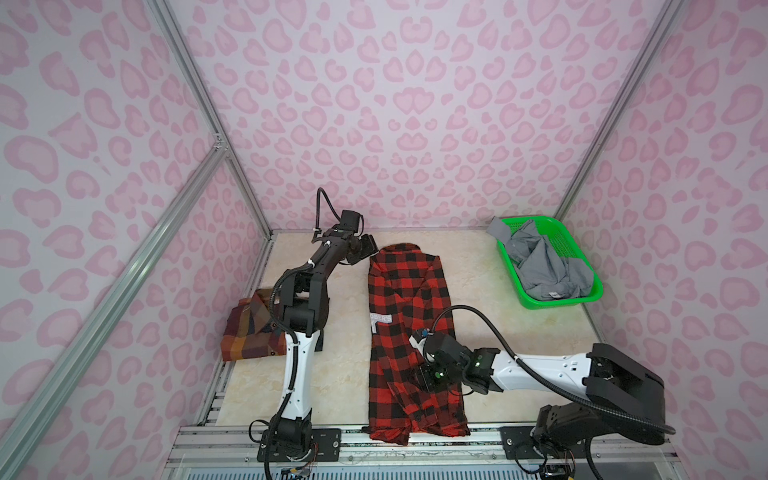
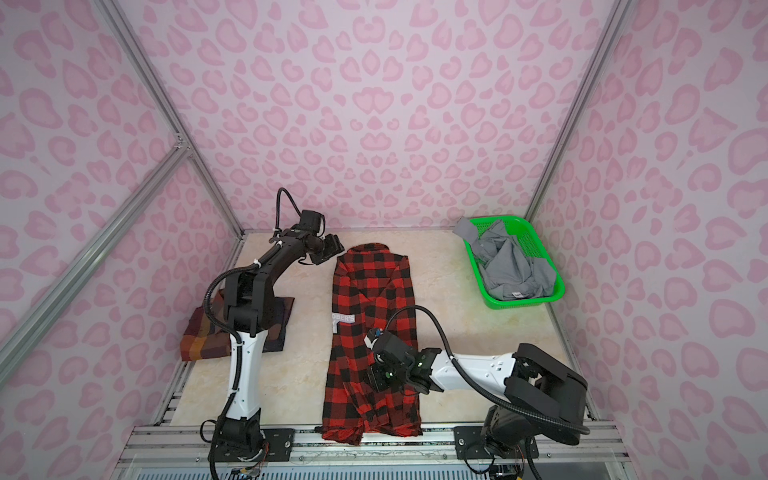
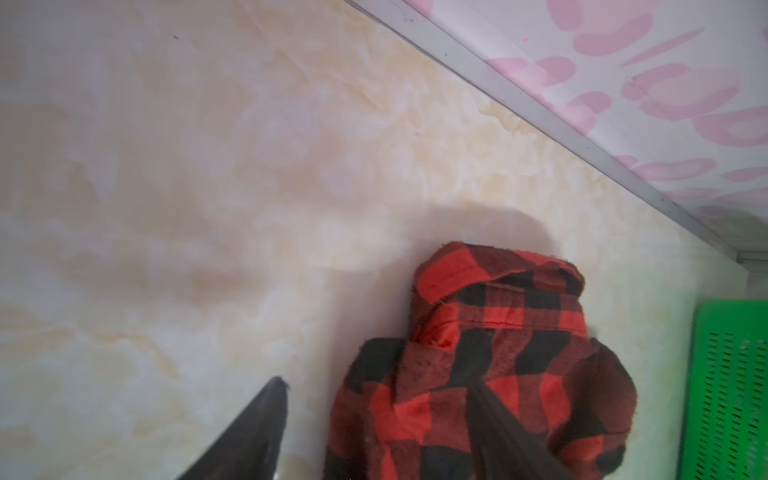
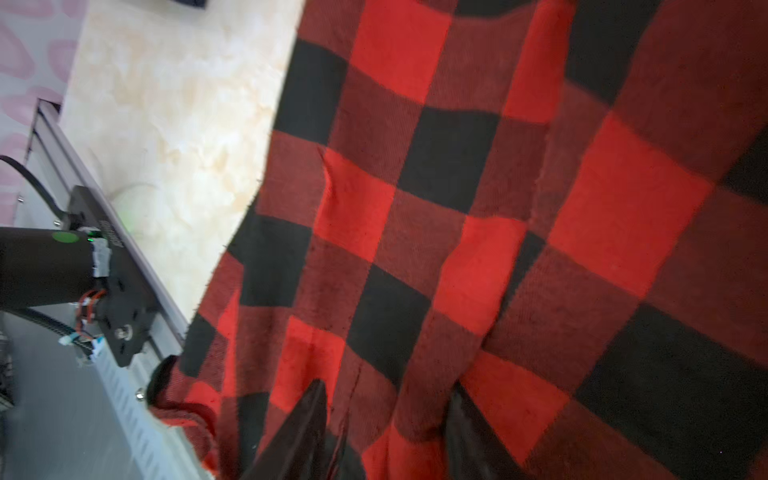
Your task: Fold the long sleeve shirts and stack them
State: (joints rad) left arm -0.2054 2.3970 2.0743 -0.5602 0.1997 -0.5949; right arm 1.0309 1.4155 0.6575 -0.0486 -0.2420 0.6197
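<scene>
One plaid shirt (image 1: 245, 332) is lying folded at left; the flannel (image 1: 405, 291) is lying narrowed mid-table, the grey shirt (image 1: 544, 266) waiting in the basket (image 1: 557, 301). The left gripper (image 1: 365, 248) is gaping empty; the right gripper (image 4: 386, 399) is resting on the flannel, grip unclear.

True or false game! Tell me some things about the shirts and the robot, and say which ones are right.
The grey shirt lies in the green basket. True.
The red-and-black shirt is folded into a small square. False: it lies long on the table.
The plaid shirt sits on the red-and-black shirt. False: it lies apart, at the table's left.
The left gripper is open by the red-and-black shirt's collar. True.
</scene>
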